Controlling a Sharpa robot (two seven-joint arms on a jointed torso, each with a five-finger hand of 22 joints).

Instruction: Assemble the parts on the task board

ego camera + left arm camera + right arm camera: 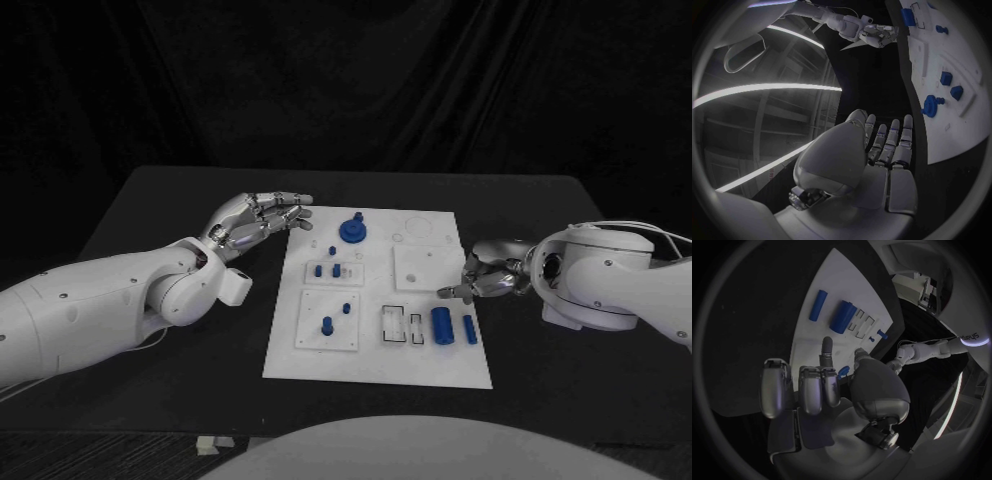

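Observation:
The white task board [378,355] lies mid-table. On it are a round blue part [353,232], two small blue parts [329,269], blue pegs [327,325] and two blue cylinders [453,326]. My left hand [260,220] hovers off the board's far left corner with fingers spread and holds nothing; the left wrist view shows the same hand [886,145] beside the board [967,125] and the round part [930,106]. My right hand [483,275] is at the board's right edge, fingers loosely bent, one fingertip over the board. Nearer to me than that hand [817,390] lie the cylinders [832,311].
The black table [173,200] stretches round the board, with a strip of it bare on every side. Three white inset plates [330,320] and narrow rectangular slots [402,325] mark the board. In the left wrist view the right hand [873,34] appears far off.

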